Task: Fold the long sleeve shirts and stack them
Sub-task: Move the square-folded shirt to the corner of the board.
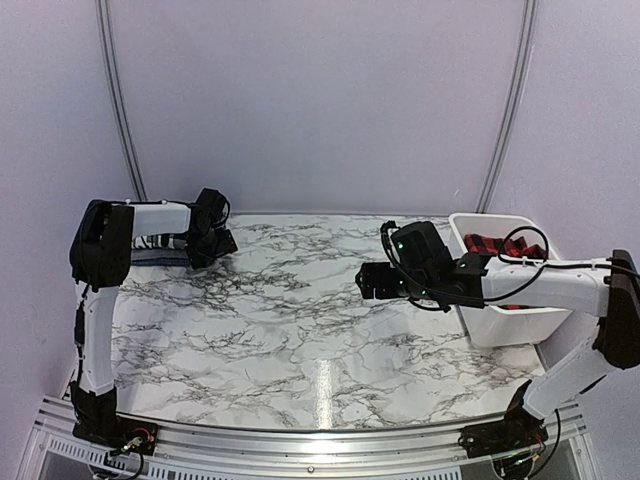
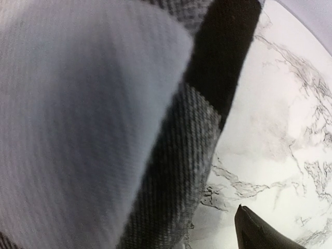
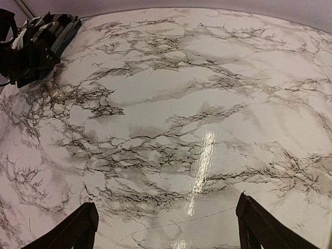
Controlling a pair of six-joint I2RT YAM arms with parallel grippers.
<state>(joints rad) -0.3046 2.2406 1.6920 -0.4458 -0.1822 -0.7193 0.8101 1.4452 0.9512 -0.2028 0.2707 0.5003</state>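
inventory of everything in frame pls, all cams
black-and-white checked shirt: 1, black/white/grey, folded at the table's far-left; any layers beneath it can't be made out
red-and-black checked shirt: 1, red/black, inside the bin
bin: 1, white, at the table's right edge
table: 1, white marble with grey veins
left gripper: 1, black, at the black-and-white checked shirt; jaws open
right gripper: 1, black, open, empty, above bare table right of centre

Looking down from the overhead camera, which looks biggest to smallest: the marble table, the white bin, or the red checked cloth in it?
1. marble table, by far the largest.
2. white bin, at the table's right edge.
3. red-and-black checked shirt, smallest; only a patch shows above the bin's rim, the rest is hidden.
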